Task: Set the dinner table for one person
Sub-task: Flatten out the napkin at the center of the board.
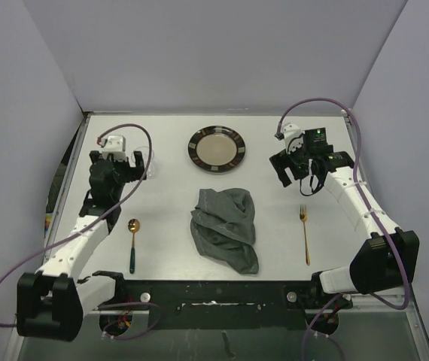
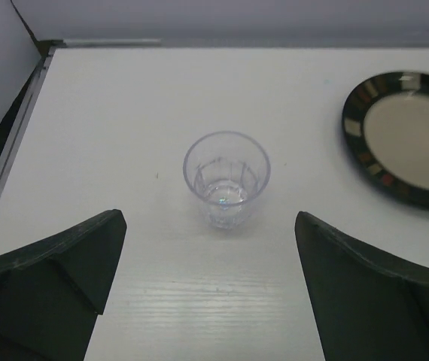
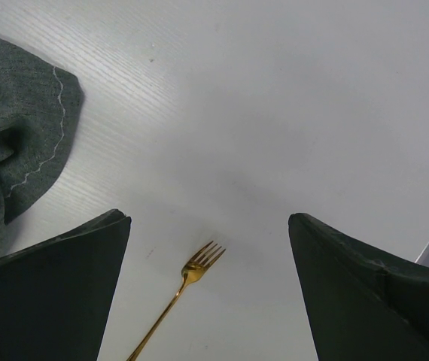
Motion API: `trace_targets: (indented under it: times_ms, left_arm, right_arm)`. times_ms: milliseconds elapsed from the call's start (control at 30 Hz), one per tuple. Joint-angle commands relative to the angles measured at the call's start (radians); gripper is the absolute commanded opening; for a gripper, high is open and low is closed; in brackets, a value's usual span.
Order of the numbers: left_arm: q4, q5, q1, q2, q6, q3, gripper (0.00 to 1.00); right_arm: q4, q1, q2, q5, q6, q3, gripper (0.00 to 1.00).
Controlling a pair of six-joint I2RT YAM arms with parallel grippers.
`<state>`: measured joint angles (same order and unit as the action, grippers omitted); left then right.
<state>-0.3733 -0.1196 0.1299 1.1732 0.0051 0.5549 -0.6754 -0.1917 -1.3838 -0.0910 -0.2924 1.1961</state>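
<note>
The dinner table (image 1: 162, 210) seems stiff, smooth and fixed, with no place to hold. The left gripper (image 2: 209, 218) and right gripper (image 3: 208, 218) are both open

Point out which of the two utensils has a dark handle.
The spoon, left of the cloth: gold bowl, dark green handle. The fork, right of the cloth, is gold from end to end.

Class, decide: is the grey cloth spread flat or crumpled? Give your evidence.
Crumpled. The cloth lies bunched on the table, with deep folds and an uneven outline.
</note>
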Motion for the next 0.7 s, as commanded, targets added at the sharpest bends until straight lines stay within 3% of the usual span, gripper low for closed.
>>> trace_targets:
  times_ms: [0,100,200,300,400,500,667]
  left_arm:
    - [0.368,0.078,-0.002,-0.218,-0.219,0.174,0.98]
    - [0.441,0.191,-0.007,-0.335,-0.382,0.196,0.98]
    - [0.363,0.302,-0.031,-0.438,-0.522,0.131,0.98]
    - [0.231,0.417,-0.065,-0.425,-0.672,0.08,0.98]
    - [0.272,0.517,-0.051,-0.352,-0.635,0.133,0.98]
    - [0.391,0.43,-0.017,-0.337,-0.582,0.135,0.98]
    - [0.447,0.335,0.029,-0.311,-0.637,0.039,0.98]
  right_arm:
    - [-0.007,-0.009,0.046,-0.018,-0.005,0.027,0.91]
    - [-0.041,-0.019,0.055,-0.034,-0.003,0.034,0.91]
    - [-0.081,-0.041,0.057,-0.07,0.032,0.041,0.91]
    - [-0.127,-0.104,0.045,-0.134,0.066,0.041,0.9]
    - [-0.155,-0.225,0.017,-0.104,0.042,0.034,0.89]
    - [-0.174,-0.386,-0.02,-0.019,-0.001,0.032,0.89]
    - [-0.199,-0.628,-0.08,0.054,-0.051,0.032,0.88]
